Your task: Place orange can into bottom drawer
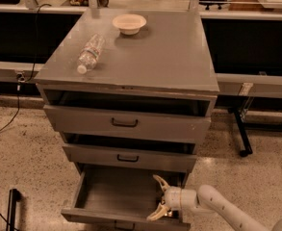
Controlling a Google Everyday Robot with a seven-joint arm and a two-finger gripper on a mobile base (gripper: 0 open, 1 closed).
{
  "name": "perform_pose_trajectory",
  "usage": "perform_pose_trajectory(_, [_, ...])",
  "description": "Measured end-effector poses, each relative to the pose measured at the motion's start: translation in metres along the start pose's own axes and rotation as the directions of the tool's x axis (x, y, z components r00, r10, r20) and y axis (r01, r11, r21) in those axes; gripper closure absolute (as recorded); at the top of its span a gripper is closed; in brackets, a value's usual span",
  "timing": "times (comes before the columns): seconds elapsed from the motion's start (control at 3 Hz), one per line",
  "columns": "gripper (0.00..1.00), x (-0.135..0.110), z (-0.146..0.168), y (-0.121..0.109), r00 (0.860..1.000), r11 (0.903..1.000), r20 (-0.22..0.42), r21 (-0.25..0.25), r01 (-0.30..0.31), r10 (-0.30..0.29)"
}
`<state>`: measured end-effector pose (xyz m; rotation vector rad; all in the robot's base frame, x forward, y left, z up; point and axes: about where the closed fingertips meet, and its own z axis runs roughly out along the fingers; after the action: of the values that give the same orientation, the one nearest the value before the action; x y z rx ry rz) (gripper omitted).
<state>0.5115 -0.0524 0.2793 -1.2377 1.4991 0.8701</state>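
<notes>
Flat-topped grey metal bench (169, 57) with three drawers in front of me. Its deep grey metal bottom drawer (111, 194) stands pulled well out, plain grey floor showing. I have the white arm's two-finger end effector (155, 198) inside that drawer, at the right-hand end near the front, with the arm reaching in from lower right. Fingers are spread wide, one tip toward the drawer's back, the other down by the front wall, and nothing is gripped between them. Small metal orange can: I cannot pick it out for certain. A small brownish patch (168, 214) shows just beside the lower finger, in the drawer's front right corner; can't tell if that is it. Above, the shallower top drawer (126, 124) and middle drawer (128, 159) each sit slightly out, with dark handles. On the bench top, a clear plastic water bottle (90, 53) lies on its side toward the left; a pale shallow round bowl (129, 23) sits upright near the back, well apart from the bottle
</notes>
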Motion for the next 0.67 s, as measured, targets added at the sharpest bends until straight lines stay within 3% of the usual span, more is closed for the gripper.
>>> perform_pose_trajectory(0.33, [0.00, -0.018, -0.027, 0.013, 0.995, 0.9978, 0.080, -0.003, 0.066, -0.065])
perform_pose_trajectory(0.67, [0.00, -0.028, -0.070, 0.030, 0.983, 0.9905, 0.122, 0.026, 0.135, -0.138])
